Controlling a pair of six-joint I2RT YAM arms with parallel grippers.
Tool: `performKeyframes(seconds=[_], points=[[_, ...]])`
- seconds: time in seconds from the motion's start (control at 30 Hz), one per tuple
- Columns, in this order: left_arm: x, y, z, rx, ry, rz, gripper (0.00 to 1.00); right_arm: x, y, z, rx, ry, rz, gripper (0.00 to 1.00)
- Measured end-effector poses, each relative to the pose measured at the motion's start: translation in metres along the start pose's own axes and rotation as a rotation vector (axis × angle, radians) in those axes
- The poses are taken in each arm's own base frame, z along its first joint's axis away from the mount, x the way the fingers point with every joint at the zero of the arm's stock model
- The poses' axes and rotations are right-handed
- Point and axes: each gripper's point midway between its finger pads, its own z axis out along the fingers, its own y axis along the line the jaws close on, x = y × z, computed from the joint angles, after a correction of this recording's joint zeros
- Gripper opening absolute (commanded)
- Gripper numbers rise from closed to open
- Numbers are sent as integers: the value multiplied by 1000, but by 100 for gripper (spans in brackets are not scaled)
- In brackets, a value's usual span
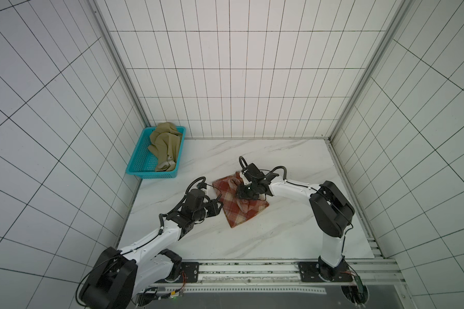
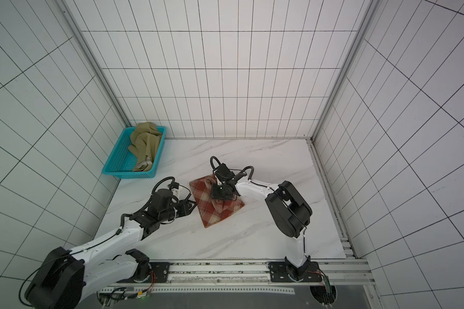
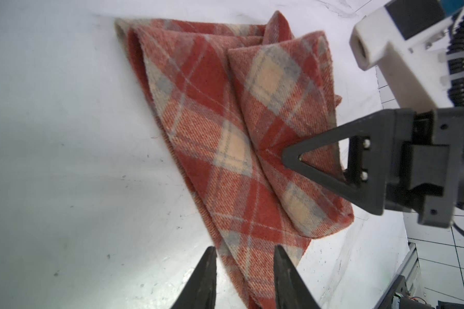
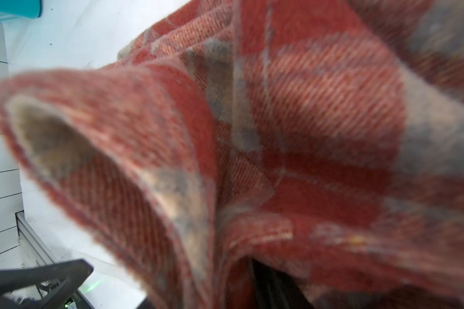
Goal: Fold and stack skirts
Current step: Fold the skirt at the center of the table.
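Plaid skirt point(image 1: 239, 207): lay part-folded.
Olive skirt point(image 1: 165, 144): was heaped in basket point(image 1: 139, 163).
Left gripper point(image 3: 244, 248): jaws stood part open, empty, at plaid edge.
Right gripper point(image 1: 244, 198): jaws stood apart, fold loose between.

Robot test cell in a lab: boxed on three sides by white tiled panels point(image 1: 225, 80), floored with a marble-look tabletop point(image 1: 292, 166), fronted by an aluminium rail point(image 1: 252, 266) (two arm bases point(image 1: 326, 270) mounted on it).
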Motion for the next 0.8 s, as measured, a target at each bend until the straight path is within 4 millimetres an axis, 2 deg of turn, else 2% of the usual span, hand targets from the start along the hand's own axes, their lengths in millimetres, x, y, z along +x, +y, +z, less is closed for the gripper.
performKeyframes(seconds=[0.27,0.5,0.8], points=[[2,4,-1,-18,14,-11,36,8,22,-10,-21,-14,-39,48],[-11,0,-4,-20,-8,-2,36,15,35,-14,-38,-14,-57,49],[-16,-1,-6,-24,-9,9,36,13,58,-38,-100,-50,-75,49]])
